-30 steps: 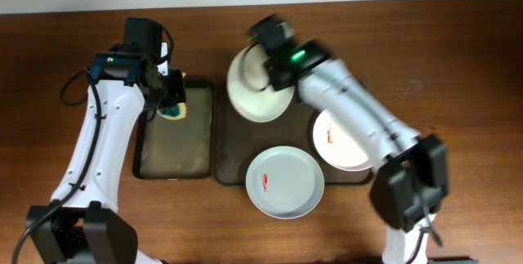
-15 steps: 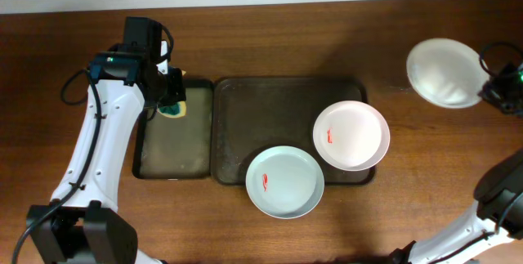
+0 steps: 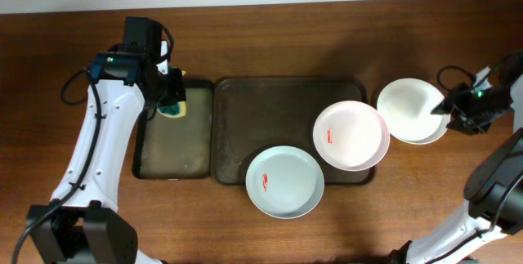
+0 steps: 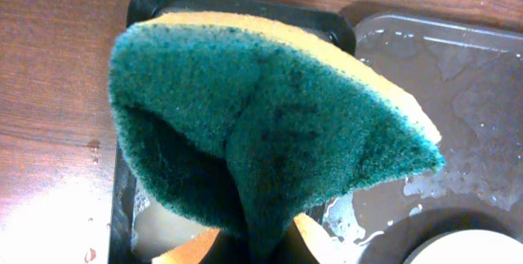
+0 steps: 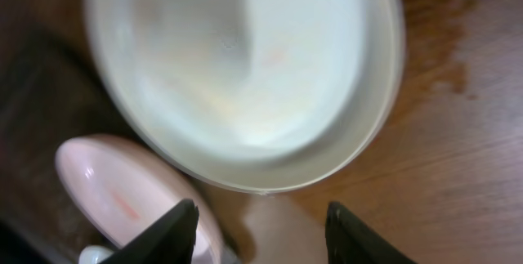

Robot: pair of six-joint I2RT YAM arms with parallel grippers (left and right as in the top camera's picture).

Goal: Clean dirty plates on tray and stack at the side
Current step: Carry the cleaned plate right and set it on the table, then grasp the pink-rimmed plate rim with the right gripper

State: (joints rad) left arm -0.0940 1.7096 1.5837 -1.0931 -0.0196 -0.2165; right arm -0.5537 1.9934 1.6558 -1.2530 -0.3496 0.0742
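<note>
On the table right of the tray [image 3: 286,92] lies a white plate [image 3: 413,110] [image 5: 245,68] with no smear showing. My right gripper [image 3: 451,109] [image 5: 265,227] is at its right edge, open, with the rim just beyond the fingertips and nothing between them. A pinkish plate [image 3: 351,136] [image 5: 122,199] with a red smear overlaps the tray's right rim. A pale mint plate [image 3: 284,182] with a red smear overhangs the tray's front rim. My left gripper [image 3: 170,100] [image 4: 265,248] is shut on a green and yellow sponge [image 4: 270,125] [image 3: 173,110].
A smaller dark tray [image 3: 173,145] lies left of the large one, under the sponge, its floor wet. The pinkish plate nearly touches the white plate. My right arm reaches in from the table's right edge.
My right arm carried the white plate from the tray's back left across to the table on the right, set it down and opened its jaws. The left arm has not moved.
</note>
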